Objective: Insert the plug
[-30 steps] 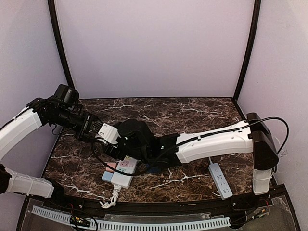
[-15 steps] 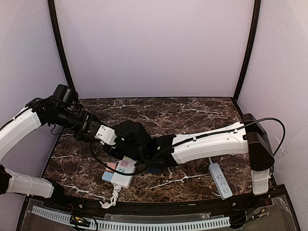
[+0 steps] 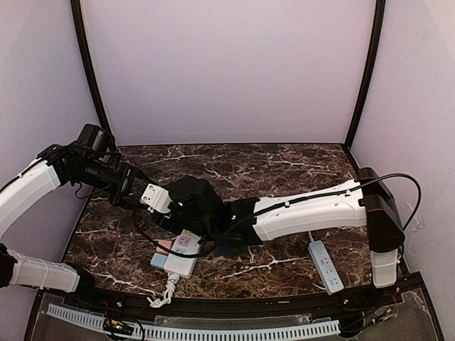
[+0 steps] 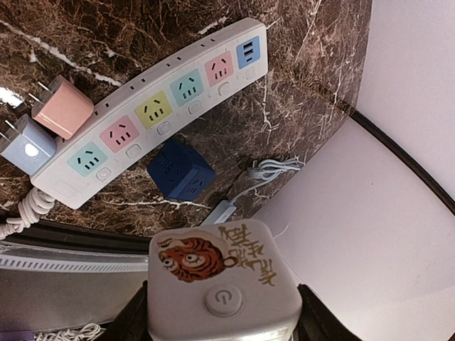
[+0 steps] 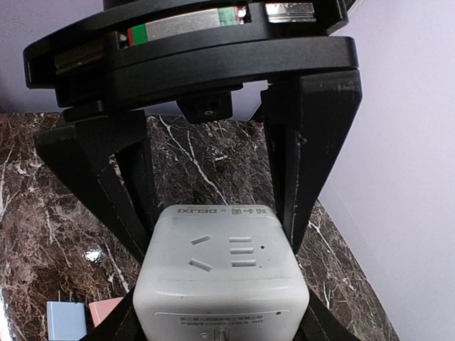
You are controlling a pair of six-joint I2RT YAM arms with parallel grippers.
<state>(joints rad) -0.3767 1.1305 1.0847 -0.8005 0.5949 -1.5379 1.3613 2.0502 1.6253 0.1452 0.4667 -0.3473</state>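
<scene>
A white cube plug (image 3: 156, 197), with a tiger sticker and a round button (image 4: 222, 280), hangs above the left of the table. My left gripper (image 3: 147, 192) is shut on its sides. In the right wrist view the cube (image 5: 224, 270) shows its socket face. The left gripper's black fingers (image 5: 306, 170) reach down to the cube from above. My right gripper (image 3: 178, 207) meets the cube from the other side, its fingers tight against the cube's lower corners. A white power strip with coloured sockets (image 4: 153, 114) lies on the table below (image 3: 183, 252).
A dark blue cube socket (image 4: 181, 170) sits beside the strip. A pink plug (image 4: 62, 106) and a light blue plug (image 4: 27, 145) lie by its cable end. A second white strip (image 3: 325, 266) lies at the right front. Walls enclose three sides.
The right arm has shifted a little to the left, closing in on the cube. The left gripper and cube have stayed in place.
</scene>
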